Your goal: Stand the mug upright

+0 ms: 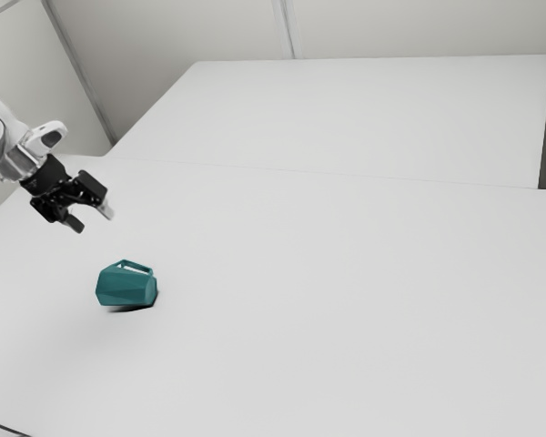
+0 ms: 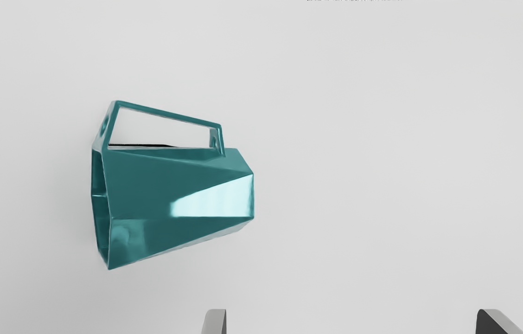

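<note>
Exterior view: tool point(image 1: 91, 218) above worktop point(image 1: 346, 300), fingers spread, nothing gripped. Teal faceted mug point(image 1: 126, 286) on its side, nearer the worktop edge at the exterior view's left.

Wrist view: mug clear of both fingertips, nearer one; handle point(image 2: 169, 114) and open mouth visible.

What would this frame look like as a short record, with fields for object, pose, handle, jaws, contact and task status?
object: one teal, faceted mug
surface: white table
pose: lying on its side
mouth: open end faces sideways
handle: angular loop, along the mug's side
jaws: open, raised above the table, nothing between them
contact: none between jaws and mug
task status: mug not upright
</note>
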You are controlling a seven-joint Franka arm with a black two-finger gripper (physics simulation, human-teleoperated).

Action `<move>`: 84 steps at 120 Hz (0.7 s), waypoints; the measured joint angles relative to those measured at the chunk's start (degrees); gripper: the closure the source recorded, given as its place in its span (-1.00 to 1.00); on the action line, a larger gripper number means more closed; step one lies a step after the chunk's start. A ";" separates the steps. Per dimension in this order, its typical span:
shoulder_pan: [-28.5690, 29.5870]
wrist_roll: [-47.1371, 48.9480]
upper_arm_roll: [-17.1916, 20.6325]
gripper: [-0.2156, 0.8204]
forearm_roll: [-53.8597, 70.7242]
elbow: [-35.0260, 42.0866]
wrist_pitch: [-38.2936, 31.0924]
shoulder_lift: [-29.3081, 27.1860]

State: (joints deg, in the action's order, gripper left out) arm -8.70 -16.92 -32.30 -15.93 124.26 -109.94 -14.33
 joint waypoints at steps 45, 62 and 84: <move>0.14 -18.02 -10.99 -0.55 -13.06 5.23 -1.73 1.80; 0.62 -25.92 -13.94 -0.55 -18.06 5.53 -0.46 5.66; 1.35 -35.53 -16.22 -0.55 -24.12 5.49 2.71 10.29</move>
State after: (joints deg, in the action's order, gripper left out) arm -7.35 -52.45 -48.52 -40.05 129.75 -107.23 -4.04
